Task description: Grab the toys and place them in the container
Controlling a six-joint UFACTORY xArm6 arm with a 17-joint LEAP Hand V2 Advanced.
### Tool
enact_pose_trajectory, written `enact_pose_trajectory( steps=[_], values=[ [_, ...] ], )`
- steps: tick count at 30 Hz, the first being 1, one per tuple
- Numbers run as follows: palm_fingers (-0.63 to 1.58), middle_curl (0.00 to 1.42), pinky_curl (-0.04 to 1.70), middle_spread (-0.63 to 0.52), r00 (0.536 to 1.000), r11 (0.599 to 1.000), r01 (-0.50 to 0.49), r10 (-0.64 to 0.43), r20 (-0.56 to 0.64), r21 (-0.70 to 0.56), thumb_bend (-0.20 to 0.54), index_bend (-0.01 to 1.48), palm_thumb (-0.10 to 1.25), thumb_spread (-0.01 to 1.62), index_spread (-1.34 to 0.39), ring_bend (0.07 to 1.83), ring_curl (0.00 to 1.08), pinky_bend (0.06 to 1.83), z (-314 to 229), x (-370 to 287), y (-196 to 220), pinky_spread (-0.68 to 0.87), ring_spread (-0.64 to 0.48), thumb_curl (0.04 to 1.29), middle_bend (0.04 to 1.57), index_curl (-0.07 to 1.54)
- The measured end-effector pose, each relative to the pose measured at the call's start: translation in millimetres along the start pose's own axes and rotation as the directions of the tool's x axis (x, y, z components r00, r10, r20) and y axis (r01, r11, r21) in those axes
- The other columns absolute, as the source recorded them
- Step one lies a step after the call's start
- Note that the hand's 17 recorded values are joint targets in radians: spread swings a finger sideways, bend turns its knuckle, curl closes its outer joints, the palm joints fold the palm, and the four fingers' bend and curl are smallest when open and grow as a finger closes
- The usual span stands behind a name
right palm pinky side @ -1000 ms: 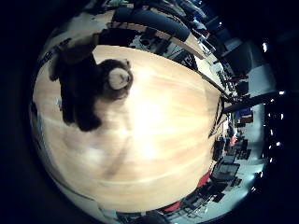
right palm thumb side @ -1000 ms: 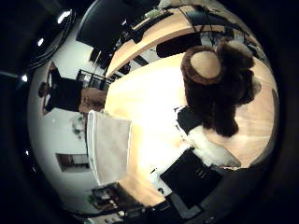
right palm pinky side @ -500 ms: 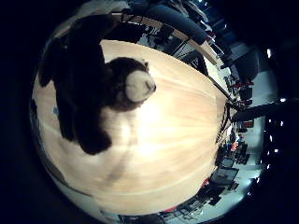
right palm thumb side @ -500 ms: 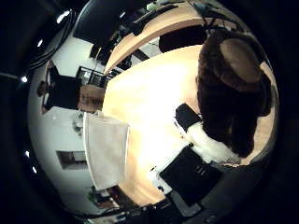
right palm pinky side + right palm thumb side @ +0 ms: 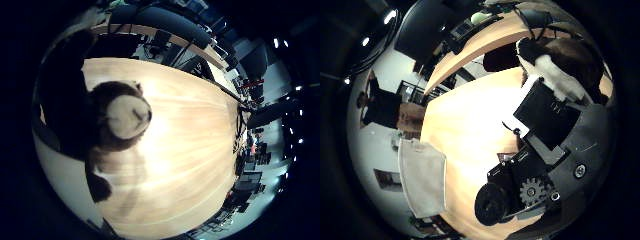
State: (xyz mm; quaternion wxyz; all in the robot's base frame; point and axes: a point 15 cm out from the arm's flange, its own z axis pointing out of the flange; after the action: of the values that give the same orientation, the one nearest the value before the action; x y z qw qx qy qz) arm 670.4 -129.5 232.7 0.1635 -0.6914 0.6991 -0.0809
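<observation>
A dark brown teddy bear point(image 5: 120, 117) with a pale muzzle lies on the light wooden table point(image 5: 195, 150), close under my palm and filling one side of the little finger side view. In the thumb side view my right hand point(image 5: 545, 145) reaches far across the picture, black and white parts and a gear showing. Its white fingertip point(image 5: 555, 82) presses on the bear's brown body point(image 5: 582, 60), and the fingers curl round the toy. A pale fabric container point(image 5: 420, 180) stands at the table's edge, well away from the bear.
Dark office chairs point(image 5: 165, 22) and desks line the table's far side. A person in a dark top and brown trousers is beyond the container. Bare tabletop lies between the bear and the container.
The palm has come down onto the bear, which now looks much larger. The fingers have curled inward across the thumb side view onto the toy.
</observation>
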Motion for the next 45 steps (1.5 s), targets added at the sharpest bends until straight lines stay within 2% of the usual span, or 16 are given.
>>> enact_pose_trajectory(
  steps=[5, 11, 24, 30, 33, 38, 43, 45],
  values=[
    [1.3, 0.56, 0.29, -0.44, 1.0, 1.0, -0.002, 0.003, 0.002, -0.01, -0.016, 0.32, 0.99, 0.9, -0.6, 1.09, 0.46, 1.07, 0.5, 1.2, 2.9, -0.52, -0.35, 0.39, 0.79, 0.51],
    [1.28, 0.57, 0.33, -0.43, 1.0, 1.0, -0.015, 0.015, 0.0, -0.024, -0.024, 0.37, 0.99, 0.88, -0.6, 1.17, 0.48, 1.11, -6.2, 10.8, 9.6, -0.53, -0.33, 0.39, 0.8, 0.55],
    [1.24, 0.57, 0.38, -0.43, 0.998, 0.978, -0.012, 0.025, 0.06, -0.21, -0.025, 0.41, 0.97, 0.84, -0.6, 1.23, 0.49, 1.13, -8.2, 2.2, 60.9, -0.52, -0.3, 0.37, 0.82, 0.61],
    [1.23, 0.58, 0.4, -0.42, 0.997, 0.945, -0.005, 0.028, 0.067, -0.326, -0.025, 0.41, 0.97, 0.84, -0.6, 1.24, 0.48, 1.12, 2.5, 8.6, 94.0, -0.53, -0.3, 0.37, 0.84, 0.62],
    [1.23, 0.58, 0.4, -0.41, 0.998, 0.909, 0.005, 0.022, 0.06, -0.416, -0.021, 0.4, 0.97, 0.85, -0.6, 1.24, 0.48, 1.11, 15.5, 15.8, 120.0, -0.53, -0.3, 0.37, 0.85, 0.62],
    [1.22, 0.58, 0.41, -0.4, 0.997, 0.884, -0.008, 0.045, 0.068, -0.467, -0.031, 0.38, 0.95, 0.88, -0.6, 1.22, 0.47, 1.1, 16.7, 29.2, 141.1, -0.52, -0.3, 0.36, 0.88, 0.62],
    [1.14, 0.59, 0.43, -0.39, 0.988, 0.832, 0.053, 0.037, 0.15, -0.553, -0.042, 0.31, 0.84, 0.92, -0.59, 1.19, 0.47, 1.13, -18.4, 29.0, 177.8, -0.51, -0.31, 0.34, 0.89, 0.62],
    [1.1, 0.58, 0.44, -0.38, 0.986, 0.837, 0.067, 0.029, 0.166, -0.543, -0.042, 0.27, 0.8, 0.93, -0.59, 1.19, 0.47, 1.16, -44.6, 31.7, 183.2, -0.5, -0.3, 0.33, 0.86, 0.61]
  ],
)
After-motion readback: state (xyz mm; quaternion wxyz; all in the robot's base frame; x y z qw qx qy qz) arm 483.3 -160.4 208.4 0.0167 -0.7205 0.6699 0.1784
